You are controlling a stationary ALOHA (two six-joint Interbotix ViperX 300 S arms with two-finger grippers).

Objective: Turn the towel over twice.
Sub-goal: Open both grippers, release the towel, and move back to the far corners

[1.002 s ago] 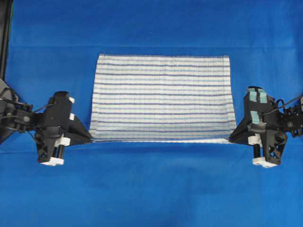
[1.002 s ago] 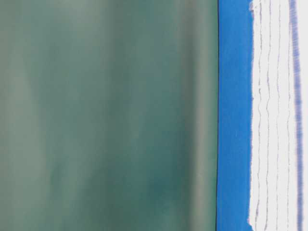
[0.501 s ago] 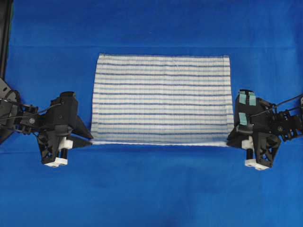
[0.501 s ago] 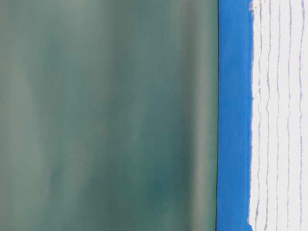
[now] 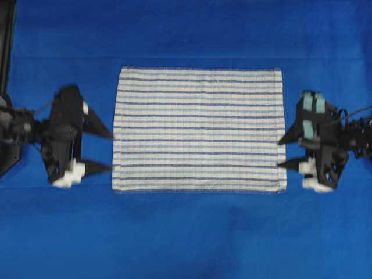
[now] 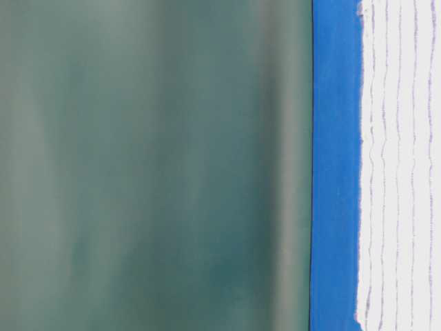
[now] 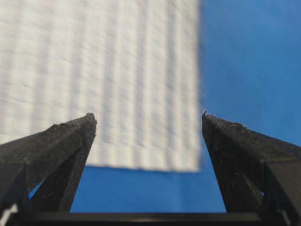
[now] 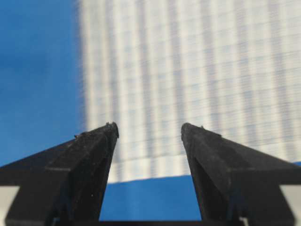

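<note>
Overhead view: the towel [image 5: 199, 129] lies flat and spread on the blue table cover [image 5: 186, 244], between the left gripper [image 5: 112, 152] and right gripper [image 5: 280, 153], each with fingers wide and empty, probably just released for regrasping

No text, label, brand, number or sign can be read anywhere here

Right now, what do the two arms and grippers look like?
Both are black. The left gripper has tapered, pointed black fingers and white plastic parts near them. The right gripper matches, plus two pale teal tape patches and thin dark cables behind.
</note>
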